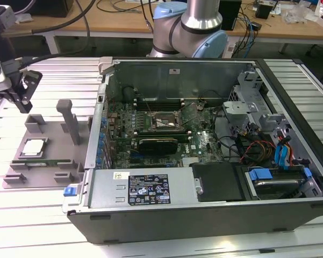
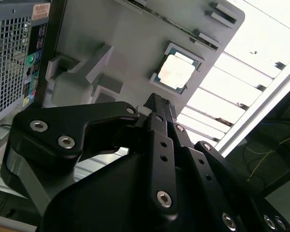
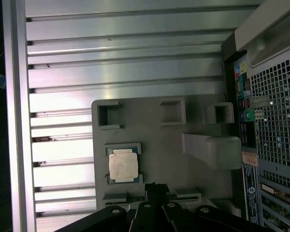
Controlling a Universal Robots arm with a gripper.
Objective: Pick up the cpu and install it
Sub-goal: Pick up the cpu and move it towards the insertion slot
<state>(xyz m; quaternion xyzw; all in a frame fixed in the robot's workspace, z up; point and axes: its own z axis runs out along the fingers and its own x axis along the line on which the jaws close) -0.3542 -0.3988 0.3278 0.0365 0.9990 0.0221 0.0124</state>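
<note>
- Claw (image 2: 157,100) on the exterior view's left, black fingers pinched narrow, nothing between them.
- It hangs above the grey fixture (image 3: 154,140), not touching it.
- The cpu (image 3: 123,164) lies flat in its fixture pocket, silvery top up, apart from the claw.
- The open computer case (image 1: 102,185) stands just beside the fixture, on the exterior view's right, on the slatted worktop (image 1: 32,226).
</note>
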